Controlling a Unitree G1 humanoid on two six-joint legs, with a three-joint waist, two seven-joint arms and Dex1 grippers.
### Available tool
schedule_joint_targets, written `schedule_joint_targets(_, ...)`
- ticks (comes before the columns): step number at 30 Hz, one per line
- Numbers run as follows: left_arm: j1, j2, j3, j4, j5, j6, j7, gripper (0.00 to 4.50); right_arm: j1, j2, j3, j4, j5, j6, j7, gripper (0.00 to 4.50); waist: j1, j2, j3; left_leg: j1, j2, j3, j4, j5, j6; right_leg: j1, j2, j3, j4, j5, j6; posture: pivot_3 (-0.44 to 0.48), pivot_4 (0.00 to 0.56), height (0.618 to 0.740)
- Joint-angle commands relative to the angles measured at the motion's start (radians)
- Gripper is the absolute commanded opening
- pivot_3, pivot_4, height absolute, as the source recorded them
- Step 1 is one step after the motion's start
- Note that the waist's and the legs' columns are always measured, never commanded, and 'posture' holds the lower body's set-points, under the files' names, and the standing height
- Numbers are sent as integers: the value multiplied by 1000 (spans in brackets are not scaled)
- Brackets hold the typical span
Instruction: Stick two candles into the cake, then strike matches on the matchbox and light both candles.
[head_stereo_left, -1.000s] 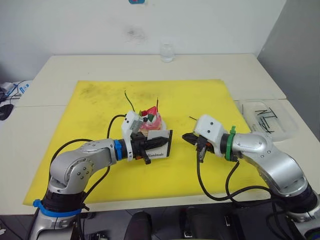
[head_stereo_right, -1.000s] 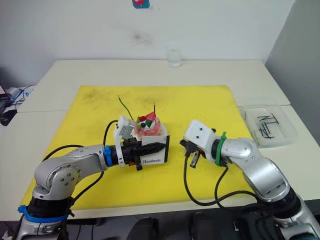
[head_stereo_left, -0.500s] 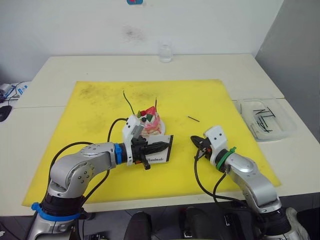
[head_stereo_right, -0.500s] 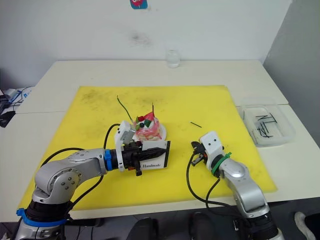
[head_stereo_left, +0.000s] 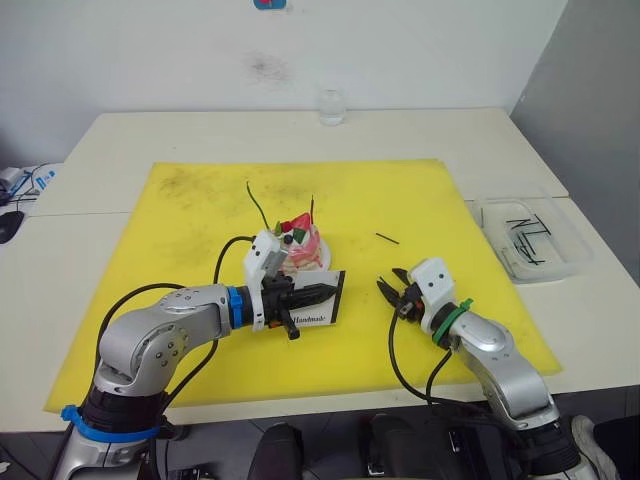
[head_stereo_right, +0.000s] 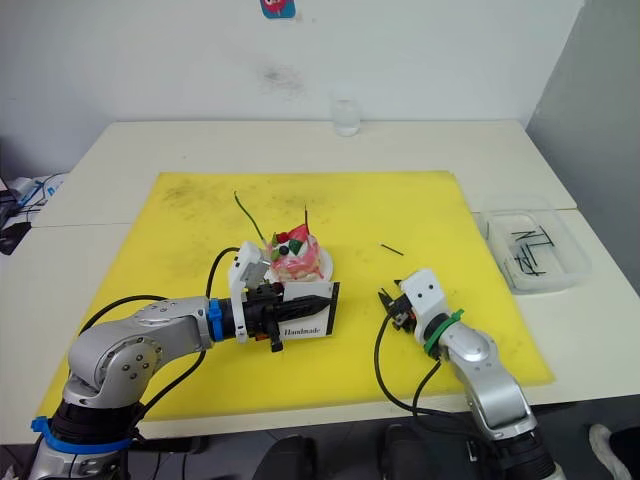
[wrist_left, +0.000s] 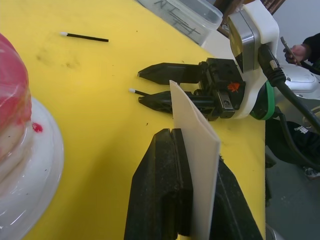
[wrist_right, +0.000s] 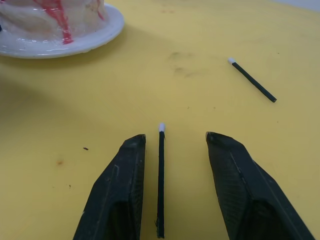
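The cake (head_stereo_left: 300, 245) stands on its white plate mid-mat, and the green candle (head_stereo_left: 257, 203) and red candle (head_stereo_left: 313, 208) rise from it. Just in front of the cake, my left gripper (head_stereo_left: 322, 290) is shut on the white matchbox (wrist_left: 195, 130), holding it on edge. To its right my right gripper (wrist_right: 175, 137) is open, low over the yellow mat (head_stereo_left: 200, 220). One match (wrist_right: 161, 175) lies between its fingers, close to one of them. Another match (head_stereo_left: 387, 238) lies on the mat farther back.
A clear tray (head_stereo_left: 572, 262) holding several dark sticks sits off the mat at the right. A glass (head_stereo_left: 331, 105) stands at the table's far edge. A person's hand (wrist_left: 300, 50) shows beyond the right arm.
My right arm has drawn back from beside the matchbox toward the mat's front right, and its gripper now sits low with its fingers apart. My left gripper still holds the matchbox.
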Motion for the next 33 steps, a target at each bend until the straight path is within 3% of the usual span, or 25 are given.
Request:
schedule_joint_targets(1, -3, 5, 2, -29, 2, -26, -18, 0, 7, -3, 6, 4, -11, -15, 9, 2066, 0, 0, 0, 0, 0, 0, 0, 0, 0, 0, 0, 0, 0, 0, 0, 0, 150, 735)
schedule_joint_targets(8, -4, 3, 1, -28, 7, -25, -27, 0, -1, 11, 4, 12, -13, 26, -3, 2066, 0, 0, 0, 1, 0, 0, 0, 0, 0, 2, 0, 0, 0, 0, 0, 0, 150, 735)
schedule_joint_targets(11, -4, 2, 2, -27, 9, -25, -27, 0, 0, 19, 3, 5, -11, 43, -7, 1537, 0, -1, 0, 2, 0, -1, 0, 0, 0, 2, 0, -1, 0, 0, 0, 0, 150, 735)
schedule_joint_targets(15, -1, 1, 3, -31, 7, -23, -26, 0, -7, 28, 7, -3, -19, 62, -13, 150, 0, -1, 0, 2, 0, -1, 0, 0, 0, 3, 0, -1, 0, 0, 0, 0, 150, 735)
schedule_joint_targets(16, 0, 1, 3, -32, 7, -23, -25, 0, -7, 27, 11, -6, -25, 74, -15, 31, 0, -1, -1, 2, 0, -1, 0, 0, 0, 3, 0, -1, 0, 0, 0, 0, 150, 735)
schedule_joint_targets(27, -5, -7, 3, -26, 7, -26, -22, 0, -14, 28, -5, -116, 14, 126, 7, 31, 0, -1, -1, 2, 0, -1, 0, 0, 0, 3, 0, -1, 0, 0, 0, 0, 150, 735)
schedule_joint_targets(33, -32, -31, 0, -17, 10, -28, -9, 0, -139, -110, -6, -377, 127, 317, 156, 31, -1, 0, 0, 1, 0, 0, 1, 0, 0, 2, 0, 0, 0, 0, 1, 0, 150, 735)
